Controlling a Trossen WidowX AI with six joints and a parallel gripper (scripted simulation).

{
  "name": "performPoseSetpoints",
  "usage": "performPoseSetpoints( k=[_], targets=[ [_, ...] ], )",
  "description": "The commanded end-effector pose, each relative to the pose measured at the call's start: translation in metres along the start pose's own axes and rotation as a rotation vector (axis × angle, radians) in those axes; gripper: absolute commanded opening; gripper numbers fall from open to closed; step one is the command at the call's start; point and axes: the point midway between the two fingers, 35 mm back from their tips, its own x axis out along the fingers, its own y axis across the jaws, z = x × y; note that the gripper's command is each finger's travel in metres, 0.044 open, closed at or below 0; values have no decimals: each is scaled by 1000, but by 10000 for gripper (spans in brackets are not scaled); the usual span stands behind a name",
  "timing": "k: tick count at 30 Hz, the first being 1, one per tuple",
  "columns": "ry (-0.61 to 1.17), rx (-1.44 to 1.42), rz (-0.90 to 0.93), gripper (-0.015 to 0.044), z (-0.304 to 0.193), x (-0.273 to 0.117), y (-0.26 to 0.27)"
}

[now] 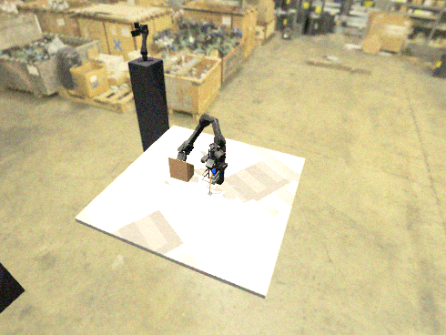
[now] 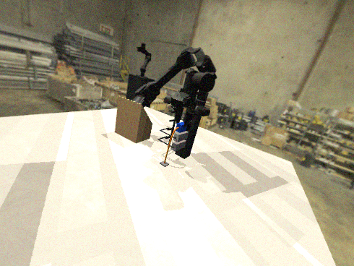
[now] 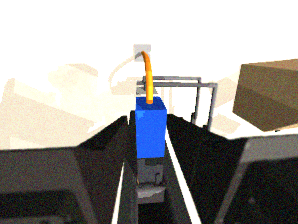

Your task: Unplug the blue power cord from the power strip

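Gripper (image 1: 210, 167) (image 2: 180, 121) (image 3: 147, 119) part-open at the power strip (image 1: 221, 177) (image 2: 193, 131) (image 3: 150, 214), fingers either side of the blue plug (image 1: 213, 171) (image 2: 180, 126) (image 3: 150, 132), not clamped. Plug looks seated at the strip's front, above its grey blocks (image 2: 180, 141) (image 3: 150, 172). Straddle lines up a side grip, I'd say, keeping fingers off the orange cord (image 1: 210, 186) (image 2: 169, 146) (image 3: 149, 85), which drops to a pad (image 1: 209, 194) (image 2: 164, 164) (image 3: 142, 49) before the strip. Next: close, pull straight out, release.

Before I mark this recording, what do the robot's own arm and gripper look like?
One matte black, segmented arm with chunky rounded joints; its gripper is black too, with two dark fingers that taper towards the tips.
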Motion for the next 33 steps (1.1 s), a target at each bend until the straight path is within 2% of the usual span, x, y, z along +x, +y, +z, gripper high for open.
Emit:
performPoseSetpoints(
  k=[1, 6, 9, 18, 19, 33],
  targets=[
    [8, 11, -6, 160, -1, 4, -2],
    [8, 11, -6, 160, -1, 4, -2],
    [1, 1, -2, 81, 0, 2, -1],
    [1, 1, -2, 21, 0, 2, -1],
    [1, 1, -2, 0, 0, 2, -1],
    [-1, 4, -3, 0, 20, 1, 1]
  ],
)
